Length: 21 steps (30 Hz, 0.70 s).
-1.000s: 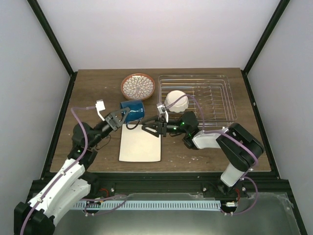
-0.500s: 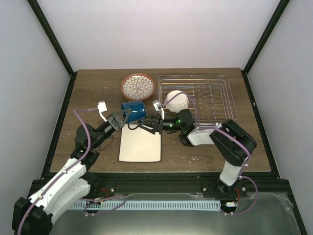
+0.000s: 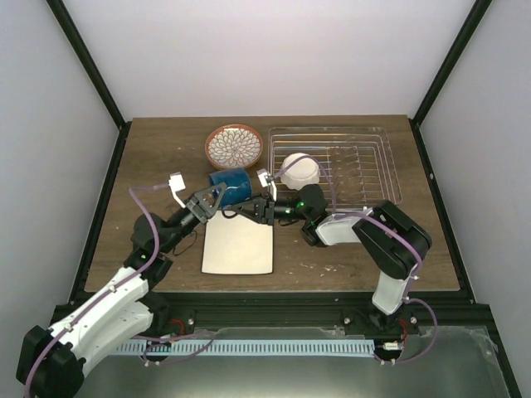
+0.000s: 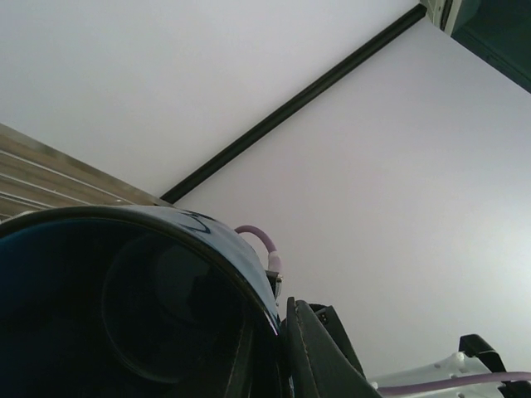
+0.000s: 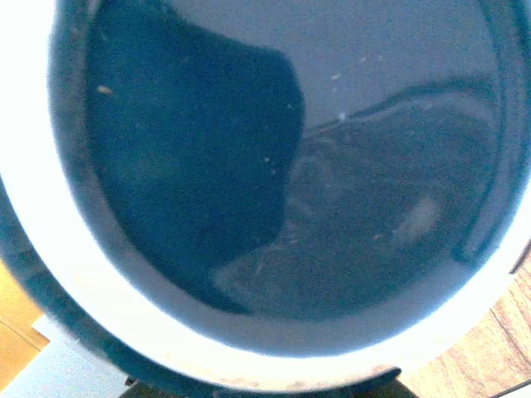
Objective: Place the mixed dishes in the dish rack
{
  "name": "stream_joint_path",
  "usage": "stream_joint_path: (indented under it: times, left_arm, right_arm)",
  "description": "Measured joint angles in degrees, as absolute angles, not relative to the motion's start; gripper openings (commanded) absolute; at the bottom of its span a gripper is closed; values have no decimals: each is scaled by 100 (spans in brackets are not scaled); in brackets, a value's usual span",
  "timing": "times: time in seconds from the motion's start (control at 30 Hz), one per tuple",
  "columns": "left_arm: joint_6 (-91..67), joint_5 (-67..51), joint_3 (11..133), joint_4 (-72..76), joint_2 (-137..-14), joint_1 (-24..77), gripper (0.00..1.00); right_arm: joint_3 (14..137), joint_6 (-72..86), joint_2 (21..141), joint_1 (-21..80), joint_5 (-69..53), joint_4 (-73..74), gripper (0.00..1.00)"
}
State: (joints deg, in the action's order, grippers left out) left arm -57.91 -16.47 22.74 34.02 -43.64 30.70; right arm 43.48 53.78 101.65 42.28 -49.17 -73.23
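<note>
The dark blue mug is held tilted above the table, left of the dish rack. My left gripper is shut on its rim; in the left wrist view the mug's dark inside fills the lower left, with one finger outside the rim. My right gripper is closing, its fingers nearly shut at the mug's base, which fills the right wrist view. The white scalloped bowl sits at the rack's left end. The patterned plate lies behind the mug. The cream rectangular plate lies below it.
The right arm's forearm is held well above the table, by the rack's near rim. Black frame posts stand at the back corners. The table's near edge is just past the cream plate.
My left gripper has carried the mug right and a little farther back. My right gripper has moved left, up to the mug's base.
</note>
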Motion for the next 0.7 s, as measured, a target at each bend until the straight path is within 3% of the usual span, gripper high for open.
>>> stream_joint_path:
  times: [0.2,0.33,0.53,0.67,0.7]
  left_arm:
    - [-5535,-1662,2250,3398,-4303,3083,22]
    - [-5529,-1590,2233,3378,-4278,3092,41]
    - [-5470,-1553,2117,3356,-4202,3118,62]
    - [-5328,-1535,2095,3133,-4143,3122,97]
    - [-5275,-1505,2093,3035,-4104,3127,99]
  right_arm:
    - [4353,5544,10119,4219,-4888,-7238,2]
    - [4353,5242,10044,4226,-4821,-7076,1]
    - [4353,4936,9898,4250,-4685,-6589,1]
    - [4353,4792,9782,4244,-4501,-6281,1]
    - [4353,4740,9734,4219,-4438,-6145,1]
